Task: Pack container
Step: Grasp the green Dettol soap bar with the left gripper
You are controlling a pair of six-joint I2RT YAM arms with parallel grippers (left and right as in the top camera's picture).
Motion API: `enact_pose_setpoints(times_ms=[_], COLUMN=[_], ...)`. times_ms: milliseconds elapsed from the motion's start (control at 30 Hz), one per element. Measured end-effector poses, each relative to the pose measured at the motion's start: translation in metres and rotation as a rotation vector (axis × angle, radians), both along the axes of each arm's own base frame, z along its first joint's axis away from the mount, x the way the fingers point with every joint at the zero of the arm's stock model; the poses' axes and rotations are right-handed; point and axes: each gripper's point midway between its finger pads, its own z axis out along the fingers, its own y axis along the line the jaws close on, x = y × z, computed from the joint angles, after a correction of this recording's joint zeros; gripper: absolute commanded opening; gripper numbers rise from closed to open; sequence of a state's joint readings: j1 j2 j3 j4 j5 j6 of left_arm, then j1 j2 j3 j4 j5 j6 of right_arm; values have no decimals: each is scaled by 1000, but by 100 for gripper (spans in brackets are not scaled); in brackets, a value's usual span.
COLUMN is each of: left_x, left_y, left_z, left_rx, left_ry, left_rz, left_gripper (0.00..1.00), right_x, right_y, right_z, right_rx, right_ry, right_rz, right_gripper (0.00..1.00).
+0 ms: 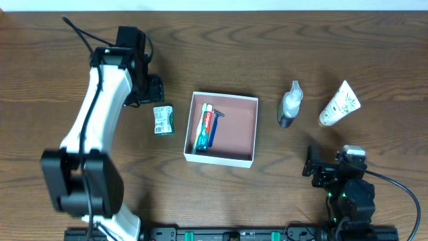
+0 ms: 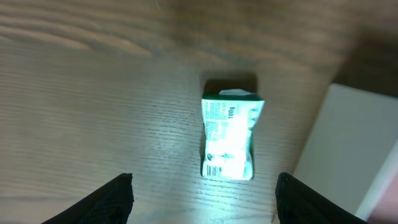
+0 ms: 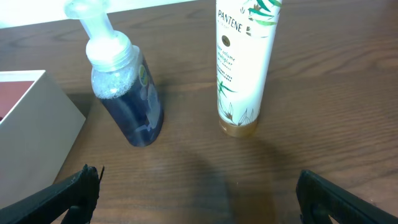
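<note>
Dark wood-grain tabletop (image 1: 267, 40) carries the shallow square cardboard box with white walls (image 1: 241, 130) at centre. Left gripper (image 2: 204, 196) hangs spread wide over the small green-and-white packet (image 2: 229, 140) just beside it; descending, one finger may catch that wall and shove the box. Right gripper (image 3: 199, 196) idles, also spread.

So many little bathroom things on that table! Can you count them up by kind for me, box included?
Cardboard box: 1
Toothpaste tube, inside the box: 1
Blue toothbrush or razor, inside the box: 1
Green-and-white packet: 1
Pump bottle of blue liquid: 1
Pantene tube: 1
Green-and-white toothbrush, inside the box: 1
Total: 7
</note>
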State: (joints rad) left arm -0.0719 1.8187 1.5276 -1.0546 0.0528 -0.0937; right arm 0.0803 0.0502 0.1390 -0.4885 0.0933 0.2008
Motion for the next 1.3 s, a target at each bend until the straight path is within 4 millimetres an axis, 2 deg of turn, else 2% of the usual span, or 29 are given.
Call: enact_pose_setpoints(times_ms=[167, 333, 500, 667, 700, 867, 1000, 1067, 1200, 1300], left_x=[-3, -7, -9, -24, -24, -25, -26, -26, -30, -45], left_y=[-4, -9, -11, -13, -14, -14, -15, -15, -17, -18], left_z=[-39, -63, -88, -116, -116, -117, -117, -117, -115, -111], left_rx=[-28, -38, -46, -62, -63, -57, -59, -63, -75, -79], left_ry=[114, 181, 215, 263, 259, 249, 249, 248, 264, 323], left_rz=[-46, -89, -92, -73, -71, -53, -49, -47, -51, -50], left_gripper=[74, 81, 81, 80, 79, 51, 43, 34, 32, 31], right_x=[0, 0, 0, 0, 0, 0, 0, 0, 0, 0], right_y=[0, 0, 0, 0, 0, 0, 0, 0, 0, 0], right_z=[0, 0, 0, 0, 0, 0, 0, 0, 0, 0], right_rx=[0, 0, 0, 0, 0, 0, 0, 0, 0, 0], right_ry=[0, 0, 0, 0, 0, 0, 0, 0, 0, 0], right_rz=[0, 0, 0, 0, 0, 0, 0, 0, 0, 0], right_gripper=[99, 99, 99, 99, 99, 99, 99, 99, 99, 99])
